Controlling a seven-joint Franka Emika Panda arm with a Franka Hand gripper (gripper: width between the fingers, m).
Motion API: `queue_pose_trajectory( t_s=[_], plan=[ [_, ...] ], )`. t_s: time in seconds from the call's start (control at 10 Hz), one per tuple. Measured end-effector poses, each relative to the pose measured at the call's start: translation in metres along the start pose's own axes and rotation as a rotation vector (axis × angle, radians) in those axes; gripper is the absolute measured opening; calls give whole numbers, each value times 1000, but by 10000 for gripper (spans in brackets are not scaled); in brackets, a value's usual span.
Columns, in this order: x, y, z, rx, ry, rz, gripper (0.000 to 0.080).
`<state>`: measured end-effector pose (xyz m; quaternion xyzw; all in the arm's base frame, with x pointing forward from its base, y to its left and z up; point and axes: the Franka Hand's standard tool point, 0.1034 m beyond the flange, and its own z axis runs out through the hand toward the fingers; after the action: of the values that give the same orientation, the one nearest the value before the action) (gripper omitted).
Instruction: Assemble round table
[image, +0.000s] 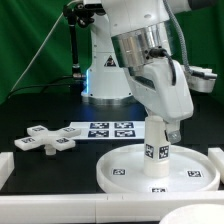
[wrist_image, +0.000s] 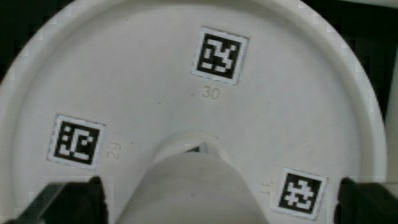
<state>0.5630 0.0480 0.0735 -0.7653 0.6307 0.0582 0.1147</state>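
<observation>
The large round rimmed disc (image: 125, 172) lies flat on the table at the front. The short cylindrical leg (image: 157, 150) stands upright on its middle, with a tag on its side. My gripper (image: 158, 123) comes down from above and is open around the top of the leg. In the wrist view the leg (wrist_image: 214, 185) fills the space between my two dark fingers (wrist_image: 68, 205), and the gripper (wrist_image: 217, 210) sits over the disc (wrist_image: 169, 60). The cross-shaped piece (image: 45, 140) lies loose on the table at the exterior view's left.
The marker board (image: 105, 128) lies flat behind the disc, in front of the arm's base (image: 105, 80). White rails run along the front edge (image: 60, 208) and the left side (image: 5, 165) of the table.
</observation>
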Motion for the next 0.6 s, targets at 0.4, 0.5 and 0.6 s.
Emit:
queue_pose_trajectory(
  t_s=[0.4,0.5,0.6],
  plan=[
    [9,0,-6,-56,7,-529,649],
    [11,-1,-7,-51,14,-630,649],
    [13,0,-7,-43,28,-700,649]
  ],
)
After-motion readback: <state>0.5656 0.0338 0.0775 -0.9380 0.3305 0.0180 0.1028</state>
